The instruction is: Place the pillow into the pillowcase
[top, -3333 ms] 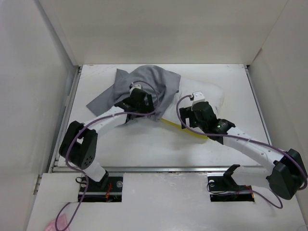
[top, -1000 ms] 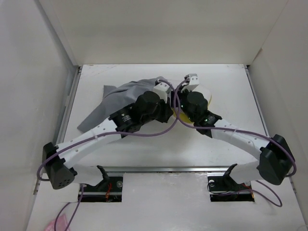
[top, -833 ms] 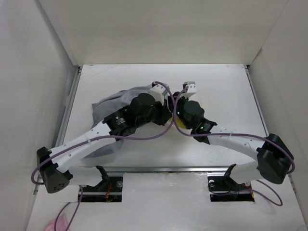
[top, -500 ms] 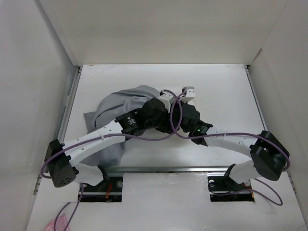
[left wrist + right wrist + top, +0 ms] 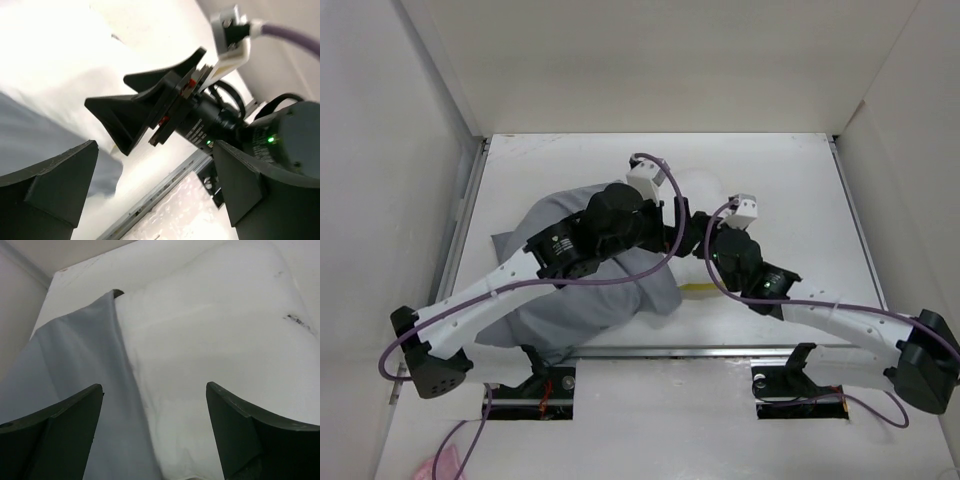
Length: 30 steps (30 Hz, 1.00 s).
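White, smooth cloth covers the pillow (image 5: 215, 340), a plump rounded cushion that fills the centre and right of the right wrist view. It carries a few small dark smudges near the upper right of that frame. A thin yellow trim (image 5: 698, 290) shows along its near edge in the top view, just right of centre. Limp grey fabric, softly creased, forms the pillowcase (image 5: 590, 300). It lies in a heap at centre left of the top view. In the right wrist view its edge runs diagonally across the pillow's left part, grey over white. How far the pillow sits inside cannot be told.

The left hand (image 5: 154, 145) has its black, wedge-shaped fingers spread wide, with nothing between them. The right hand (image 5: 154, 387) is likewise spread above the pillow and grips nothing. The left wrist view shows the right hand directly ahead, jaws apart, with a green light (image 5: 270, 139) on the body behind it. In the top view, the two hands meet just beside each other at the middle of the frame.

The bench (image 5: 800, 180) is flat and white, and its surface shows between the pillow and the frame's upper right. Plain white walls (image 5: 410, 150) close it on three sides, and a metal rail (image 5: 720, 351) borders its near edge.
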Available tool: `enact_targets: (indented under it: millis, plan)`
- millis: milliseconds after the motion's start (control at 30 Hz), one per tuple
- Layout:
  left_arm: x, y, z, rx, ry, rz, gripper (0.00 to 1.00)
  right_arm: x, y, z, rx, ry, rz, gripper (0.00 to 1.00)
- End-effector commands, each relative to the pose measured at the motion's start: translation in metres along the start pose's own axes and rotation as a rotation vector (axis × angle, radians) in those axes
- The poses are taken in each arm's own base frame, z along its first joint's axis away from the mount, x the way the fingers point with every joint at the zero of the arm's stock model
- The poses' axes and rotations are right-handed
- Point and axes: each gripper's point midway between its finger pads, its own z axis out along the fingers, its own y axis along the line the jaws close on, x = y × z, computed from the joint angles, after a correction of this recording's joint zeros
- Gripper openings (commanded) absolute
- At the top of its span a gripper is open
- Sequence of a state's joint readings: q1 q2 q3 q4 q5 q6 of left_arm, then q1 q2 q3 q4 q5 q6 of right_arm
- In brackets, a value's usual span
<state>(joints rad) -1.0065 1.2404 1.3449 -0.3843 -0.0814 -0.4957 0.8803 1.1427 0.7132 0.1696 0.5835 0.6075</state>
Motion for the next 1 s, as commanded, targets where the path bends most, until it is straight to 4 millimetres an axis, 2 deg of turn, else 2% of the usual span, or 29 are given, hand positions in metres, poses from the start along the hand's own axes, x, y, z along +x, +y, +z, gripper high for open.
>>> enact_targets:
  millis: [0,67,100,133,200,233,267,333,367,400,433,467,500,533,567,600,633,667,700,733,767,800,833,867,933,967]
  plan:
    - [-0.023,-0.015,-0.006,0.049,-0.044,0.001,1.0,-0.014,-0.017,-0.009,0.093,-0.033,-0.018,0.89]
    - [-0.017,-0.01,0.005,0.007,-0.005,0.007,1.0,-0.022,-0.018,-0.012,0.11,-0.044,-0.029,0.91]
    - [-0.019,0.007,0.016,-0.071,-0.006,0.005,1.0,-0.027,-0.02,-0.012,0.125,-0.055,-0.049,0.92]
    - [-0.017,0.013,0.019,-0.106,0.001,0.009,1.0,-0.025,-0.022,-0.013,0.131,-0.047,-0.066,0.92]
    - [-0.019,0.043,0.027,-0.236,0.01,-0.03,1.0,-0.032,-0.028,-0.009,0.165,-0.056,-0.083,0.93]
    - [-0.022,0.059,0.03,-0.311,0.0,-0.061,1.0,-0.029,-0.03,-0.004,0.177,-0.04,-0.092,0.93]
    - [-0.021,0.085,0.042,-0.393,0.015,-0.086,1.0,-0.03,-0.032,0.001,0.18,-0.031,-0.09,0.93]
    - [-0.026,0.112,0.051,-0.47,0.018,-0.115,1.0,-0.034,-0.042,0.016,0.178,0.015,-0.083,0.93]
    - [-0.022,0.129,0.064,-0.514,0.04,-0.126,0.98,-0.03,-0.047,0.026,0.179,0.047,-0.105,0.93]
    - [-0.033,0.149,0.067,-0.545,0.03,-0.157,0.98,-0.026,-0.048,0.032,0.151,0.089,-0.11,0.93]
    - [-0.035,0.159,0.073,-0.559,0.039,-0.162,0.96,-0.042,-0.055,0.041,0.162,0.074,-0.105,0.93]
    - [-0.037,0.168,0.079,-0.565,0.05,-0.168,0.91,-0.038,-0.062,0.051,0.173,0.105,-0.15,0.93]
    - [-0.034,0.192,0.091,-0.624,0.064,-0.181,0.89,-0.041,-0.065,0.056,0.184,0.113,-0.16,0.93]
    - [-0.04,0.202,0.091,-0.662,0.067,-0.184,0.88,-0.057,-0.064,0.064,0.176,0.095,-0.162,0.93]
    - [-0.041,0.217,0.091,-0.719,0.072,-0.185,0.88,-0.049,-0.074,0.072,0.207,0.13,-0.185,0.93]
    - [-0.033,0.242,0.097,-0.784,0.104,-0.206,0.85,-0.052,-0.077,0.076,0.222,0.133,-0.184,0.93]
    - [-0.034,0.251,0.096,-0.809,0.122,-0.215,0.83,-0.053,-0.079,0.08,0.22,0.137,-0.179,0.93]
    - [-0.033,0.261,0.096,-0.831,0.133,-0.225,0.83,-0.063,-0.088,0.085,0.244,0.121,-0.167,0.93]
    - [-0.031,0.268,0.096,-0.837,0.141,-0.238,0.81,-0.058,-0.095,0.09,0.255,0.141,-0.166,0.93]
    - [-0.034,0.275,0.095,-0.825,0.138,-0.264,0.79,-0.061,-0.1,0.093,0.257,0.142,-0.166,0.93]
    - [-0.036,0.274,0.099,-0.768,0.122,-0.263,0.79,-0.067,-0.109,0.096,0.266,0.142,-0.161,0.93]
    - [-0.035,0.258,0.106,-0.638,0.149,-0.242,0.81,-0.066,-0.116,0.098,0.274,0.15,-0.156,0.93]
    - [-0.047,0.242,0.102,-0.556,0.112,-0.229,0.83,-0.066,-0.12,0.103,0.275,0.162,-0.178,0.93]
    - [-0.051,0.242,0.106,-0.503,0.079,-0.223,0.9,-0.073,-0.119,0.106,0.265,0.154,-0.187,0.93]
    - [-0.055,0.231,0.108,-0.416,0.083,-0.206,0.92,-0.068,-0.116,0.113,0.237,0.18,-0.215,0.93]
    - [-0.062,0.233,0.105,-0.388,0.079,-0.209,0.92,-0.073,-0.113,0.115,0.229,0.165,-0.225,0.93]
